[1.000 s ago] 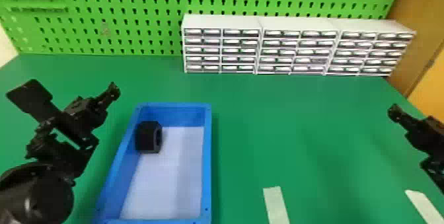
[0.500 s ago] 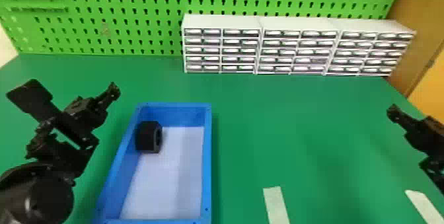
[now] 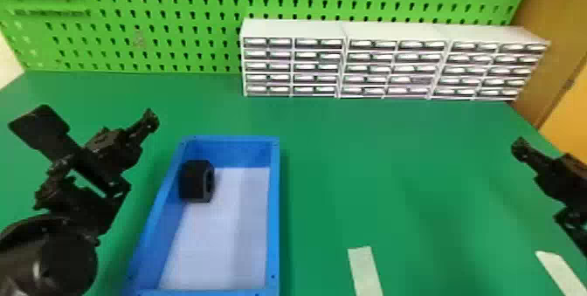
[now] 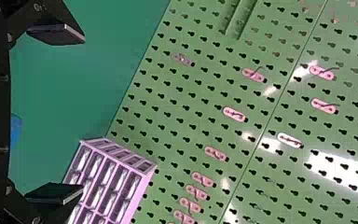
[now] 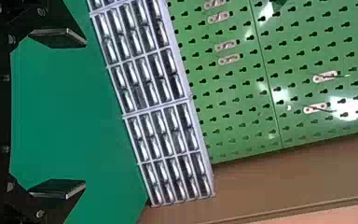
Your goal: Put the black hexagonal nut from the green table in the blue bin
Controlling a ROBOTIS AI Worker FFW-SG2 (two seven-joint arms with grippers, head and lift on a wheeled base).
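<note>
As the black hexagonal nut [image 3: 196, 181] lies inside the blue bin [image 3: 274, 212], placing seems done. Left tool [image 4: 83, 114] and right tool [image 5: 85, 114] gape empty; probably only waiting remains.

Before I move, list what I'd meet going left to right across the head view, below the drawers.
Left arm → black nut, inside the blue bin → tape strip nearer the bin → right arm.

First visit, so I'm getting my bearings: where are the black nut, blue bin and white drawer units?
Black nut [image 3: 193, 181]: head view, its outer side.
Blue bin [image 3: 274, 212]: head view, right rim.
White drawer units [image 3: 292, 28]: head view, leftmost unit's top.
</note>
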